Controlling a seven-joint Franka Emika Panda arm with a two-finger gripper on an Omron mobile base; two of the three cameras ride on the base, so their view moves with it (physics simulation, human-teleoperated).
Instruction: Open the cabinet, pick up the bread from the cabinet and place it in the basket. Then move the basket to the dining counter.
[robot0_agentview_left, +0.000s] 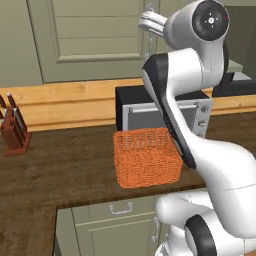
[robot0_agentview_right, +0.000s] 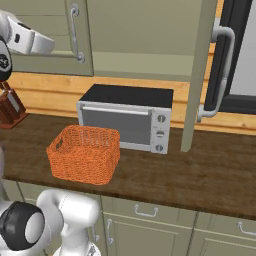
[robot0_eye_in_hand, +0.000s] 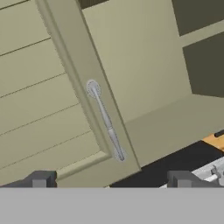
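With its fingers spread and holding nothing, the hand (robot0_eye_in_hand: 109, 180) is facing the cabinet (robot0_eye_in_hand: 48, 87) handle (robot0_eye_in_hand: 106, 120) at frame centre, and should be centring on the bar before closing.

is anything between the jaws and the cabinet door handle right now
Nothing visible does. In the hand view the curved silver handle lies straight ahead of the gripper on the cabinet door, jaws spread apart, with open space between. The microwave and basket sit lower down.

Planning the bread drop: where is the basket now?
The basket sits on the dark worktop, just in front of the microwave; a knife block stands farther to its left.
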